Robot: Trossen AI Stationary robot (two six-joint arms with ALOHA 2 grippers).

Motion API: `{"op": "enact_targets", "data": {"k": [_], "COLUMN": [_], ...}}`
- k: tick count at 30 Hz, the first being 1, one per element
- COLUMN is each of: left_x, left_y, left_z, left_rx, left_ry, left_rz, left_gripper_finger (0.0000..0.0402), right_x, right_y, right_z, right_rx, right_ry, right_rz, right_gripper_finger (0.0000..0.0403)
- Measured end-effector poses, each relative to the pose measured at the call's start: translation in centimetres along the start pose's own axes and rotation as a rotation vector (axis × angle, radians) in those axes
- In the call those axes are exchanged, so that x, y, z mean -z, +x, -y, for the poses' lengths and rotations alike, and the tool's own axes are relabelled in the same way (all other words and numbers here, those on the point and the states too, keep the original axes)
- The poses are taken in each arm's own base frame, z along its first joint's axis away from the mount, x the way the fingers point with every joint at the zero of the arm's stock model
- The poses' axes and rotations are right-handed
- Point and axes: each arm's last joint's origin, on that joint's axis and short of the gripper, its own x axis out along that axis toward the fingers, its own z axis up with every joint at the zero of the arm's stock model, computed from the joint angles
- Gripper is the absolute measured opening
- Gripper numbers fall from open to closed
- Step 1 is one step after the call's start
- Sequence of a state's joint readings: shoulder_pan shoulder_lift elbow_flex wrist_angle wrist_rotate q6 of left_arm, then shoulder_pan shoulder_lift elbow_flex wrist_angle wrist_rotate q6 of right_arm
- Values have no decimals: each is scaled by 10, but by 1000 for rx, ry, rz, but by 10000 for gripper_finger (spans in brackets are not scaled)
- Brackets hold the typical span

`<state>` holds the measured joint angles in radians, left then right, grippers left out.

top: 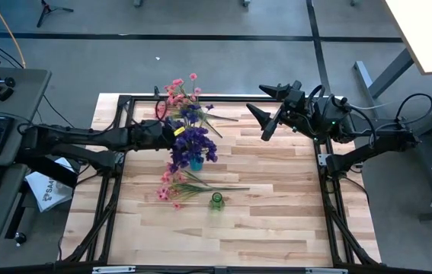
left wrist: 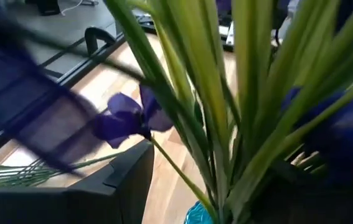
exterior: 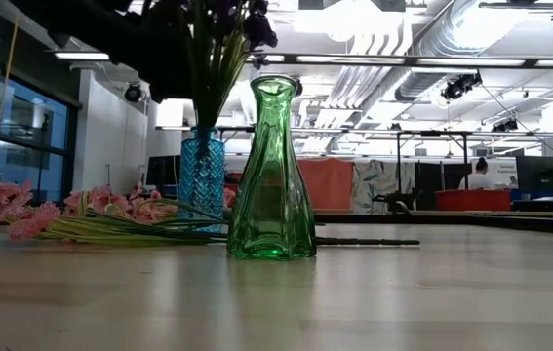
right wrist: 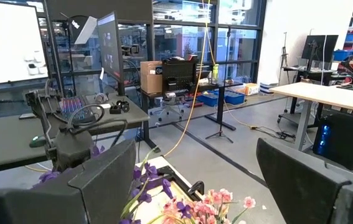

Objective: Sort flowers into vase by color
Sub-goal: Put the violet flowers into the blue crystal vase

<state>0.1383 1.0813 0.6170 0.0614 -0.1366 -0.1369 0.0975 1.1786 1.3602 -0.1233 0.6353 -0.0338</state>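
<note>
High view: left gripper [top: 176, 131], its spread unclear, crowds purple flowers [top: 193, 143] in the blue vase [top: 196, 163]; right gripper [top: 265, 114] spread wide; green vase [top: 216, 201] stands empty.

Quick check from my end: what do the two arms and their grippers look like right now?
Both arms are dark, near-black, built of jointed tubular links. The left arm carries a small yellow mark near its wrist. The right arm has black cables looping by its wrist and base, plus a small green light. The right gripper has two flat, pointed black fingers. The left gripper sits among the purple flowers.
</note>
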Motion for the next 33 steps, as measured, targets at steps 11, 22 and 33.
{"op": "enact_targets", "data": {"k": [11,22,33], "left_x": [-7,-14,-21], "left_y": [-30,-69,-95], "left_z": [-3,-8,-12], "left_rx": [4,11,-32], "left_ry": [-13,-27,-37], "left_rz": [27,104,222], "left_gripper_finger": [207,207,207], "right_x": [0,0,0], "right_y": [0,0,0], "right_z": [0,0,0], "right_rx": [0,0,0], "right_ry": [0,0,0], "right_rz": [0,1,0], "right_gripper_finger": [330,330,330]}}
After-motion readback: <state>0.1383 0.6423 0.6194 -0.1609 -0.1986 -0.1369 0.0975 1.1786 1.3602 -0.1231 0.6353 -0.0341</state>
